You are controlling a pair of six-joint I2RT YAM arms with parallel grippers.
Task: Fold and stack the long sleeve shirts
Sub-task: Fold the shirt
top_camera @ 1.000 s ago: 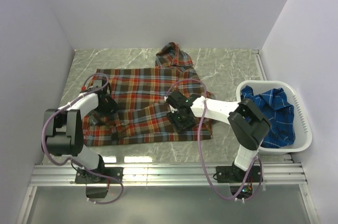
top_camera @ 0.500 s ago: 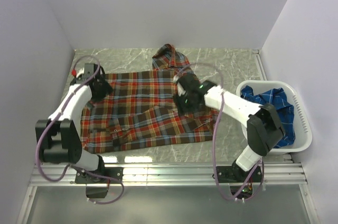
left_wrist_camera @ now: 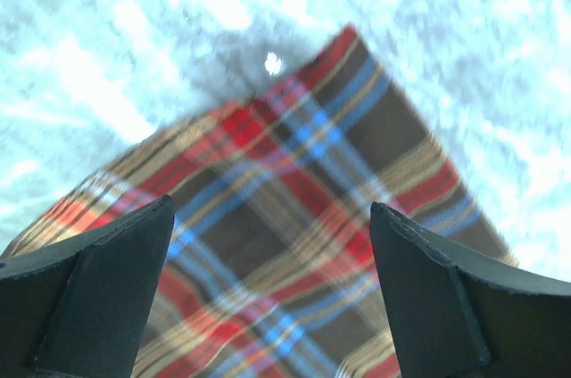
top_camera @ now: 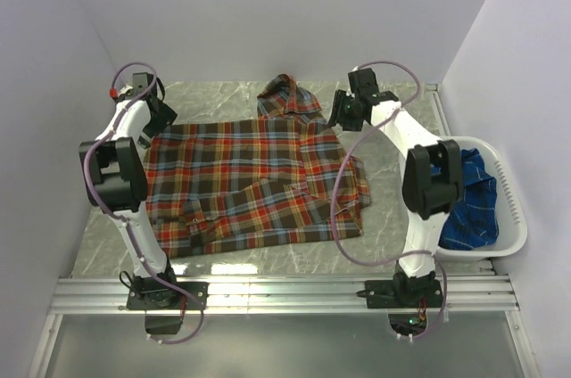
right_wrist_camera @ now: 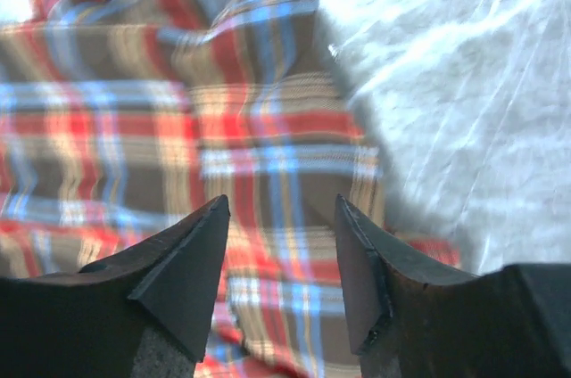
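Observation:
The red-orange plaid shirt (top_camera: 250, 184) lies spread on the marble table, with a bunched part at the back (top_camera: 287, 97). My left gripper (top_camera: 161, 118) is open and empty above the shirt's far left corner; that corner shows between its fingers in the left wrist view (left_wrist_camera: 294, 217). My right gripper (top_camera: 339, 115) is open and empty above the shirt's far right corner, whose plaid shows in the right wrist view (right_wrist_camera: 268, 146). The bright blue plaid shirt (top_camera: 466, 200) lies crumpled in the white basket (top_camera: 510, 209) at the right.
White walls close in the table at the back and on both sides. Bare marble (top_camera: 393, 209) lies between the shirt and the basket. A metal rail (top_camera: 285, 293) runs along the near edge by the arm bases.
Both arms have swung from nearer parts of the shirt to its far corners. The shirt lies much as it did before.

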